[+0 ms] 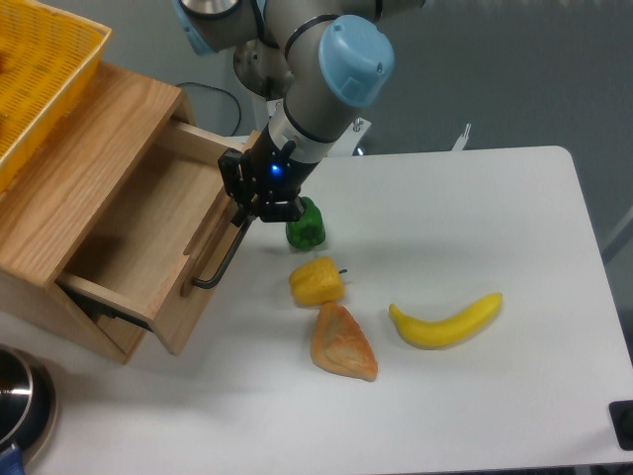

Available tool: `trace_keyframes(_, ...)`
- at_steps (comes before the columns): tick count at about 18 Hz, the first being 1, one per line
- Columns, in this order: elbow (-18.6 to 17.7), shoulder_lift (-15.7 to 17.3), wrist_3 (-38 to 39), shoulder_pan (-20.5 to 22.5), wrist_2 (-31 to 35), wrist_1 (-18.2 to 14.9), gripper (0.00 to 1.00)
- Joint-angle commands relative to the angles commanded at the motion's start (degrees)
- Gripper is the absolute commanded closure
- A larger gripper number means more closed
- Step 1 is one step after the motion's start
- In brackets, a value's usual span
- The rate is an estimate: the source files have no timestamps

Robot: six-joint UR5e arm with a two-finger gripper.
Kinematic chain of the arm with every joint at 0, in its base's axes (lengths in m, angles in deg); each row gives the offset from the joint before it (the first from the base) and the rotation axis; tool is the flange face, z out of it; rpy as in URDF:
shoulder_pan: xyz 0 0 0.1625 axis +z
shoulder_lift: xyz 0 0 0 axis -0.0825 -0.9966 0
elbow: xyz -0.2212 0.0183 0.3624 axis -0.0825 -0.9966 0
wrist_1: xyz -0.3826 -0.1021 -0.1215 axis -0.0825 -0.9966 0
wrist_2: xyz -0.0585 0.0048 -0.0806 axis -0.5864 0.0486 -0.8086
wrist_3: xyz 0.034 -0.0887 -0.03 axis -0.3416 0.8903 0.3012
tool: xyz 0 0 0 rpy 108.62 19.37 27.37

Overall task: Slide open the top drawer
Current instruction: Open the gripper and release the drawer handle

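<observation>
White table (495, 208) behind, end effector (244, 215) clamps black handle (224, 259) of pulled-out top drawer (148, 247).

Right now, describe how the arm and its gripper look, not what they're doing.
The arm is silver-grey tubing with rounded light-blue joint caps. Its wrist narrows into a black collar, and the gripper is a boxy black unit showing a small glowing blue light. No printed markings are visible.

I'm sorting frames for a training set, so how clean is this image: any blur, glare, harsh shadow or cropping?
Fixed camera view: sharp and evenly lit; soft shadows under the banana and beside the top drawer; mild sheen on the arm's blue cap, no blown glare; the gripper is dark, so its fingers at the handle are hard to make out; the yellow basket is cropped at the left edge.
</observation>
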Motion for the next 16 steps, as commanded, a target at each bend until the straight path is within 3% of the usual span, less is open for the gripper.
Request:
trace_keyframes(12,-0.2,0.1,0.1,0.0,0.0,-0.3,1.00)
trace_keyframes(16,-0.3,1.1,0.1,-0.4,0.0,-0.7,0.93)
